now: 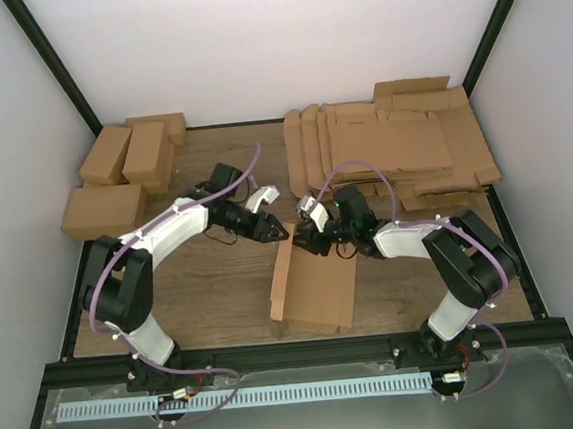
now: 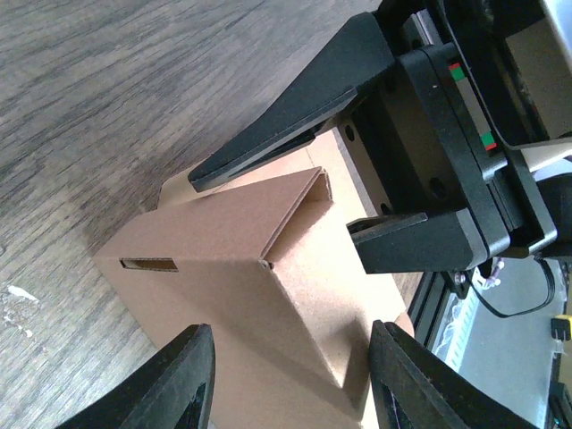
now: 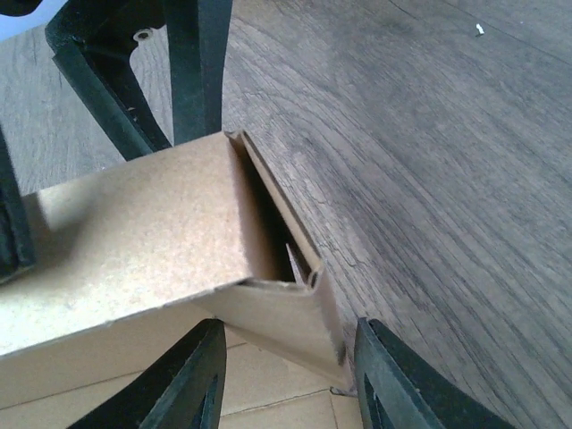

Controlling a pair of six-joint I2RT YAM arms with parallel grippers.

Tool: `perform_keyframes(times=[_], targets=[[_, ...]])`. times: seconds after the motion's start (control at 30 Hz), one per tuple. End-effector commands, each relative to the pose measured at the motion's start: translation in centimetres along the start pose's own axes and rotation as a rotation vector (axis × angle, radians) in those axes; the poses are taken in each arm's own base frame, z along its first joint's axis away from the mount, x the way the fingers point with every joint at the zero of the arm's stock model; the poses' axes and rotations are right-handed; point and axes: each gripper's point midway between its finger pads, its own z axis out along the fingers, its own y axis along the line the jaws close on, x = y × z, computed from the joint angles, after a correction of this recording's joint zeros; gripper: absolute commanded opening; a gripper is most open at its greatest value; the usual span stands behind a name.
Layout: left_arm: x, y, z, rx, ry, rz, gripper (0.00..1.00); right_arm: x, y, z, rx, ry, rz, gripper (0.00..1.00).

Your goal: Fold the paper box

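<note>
The paper box [image 1: 313,287] is a partly folded brown cardboard sheet in the middle of the table, with its left wall raised. My left gripper [image 1: 271,228] hovers at the box's far end. In the left wrist view it [image 2: 290,384] is open, with a folded wall and slot of the box [image 2: 223,295] between and ahead of its fingers. My right gripper [image 1: 311,236] is at the same far end, facing the left one. In the right wrist view it [image 3: 286,380] is open, with the box's folded corner [image 3: 277,313] between its fingers [image 3: 192,380].
Several folded brown cartons [image 1: 121,159] lie at the back left. A stack of flat cardboard blanks [image 1: 391,150] lies at the back right. A black frame rail [image 1: 299,352] runs along the near table edge. Each gripper shows in the other's wrist view, close by.
</note>
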Motion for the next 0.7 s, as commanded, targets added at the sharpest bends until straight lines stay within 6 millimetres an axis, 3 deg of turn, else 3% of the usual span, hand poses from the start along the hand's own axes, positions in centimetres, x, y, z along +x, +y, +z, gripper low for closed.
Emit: perform_keyframes(times=[0.0, 0.2, 0.37, 0.53, 0.67], targets=[[0.5, 1.7, 0.7, -0.041, 0.033, -0.012, 0.49, -1.6, -0.1, 0.2, -0.002, -0.038, -0.06, 0.41], [0.4, 1.9, 1.1, -0.032, 0.044, -0.017, 0.49, -1.8, -0.6, 0.7, 0.009, -0.043, -0.062, 0.4], [0.4, 2.4, 1.3, -0.046, 0.058, -0.025, 0.48, -2.6, -0.9, 0.8, 0.018, -0.077, -0.057, 0.3], [0.2, 2.6, 1.5, -0.045, 0.061, -0.028, 0.49, -2.5, -0.7, 1.1, 0.022, -0.094, -0.044, 0.29], [0.3, 2.6, 1.8, -0.033, 0.068, -0.035, 0.49, -2.4, -1.2, 1.8, 0.059, -0.09, -0.011, 0.17]])
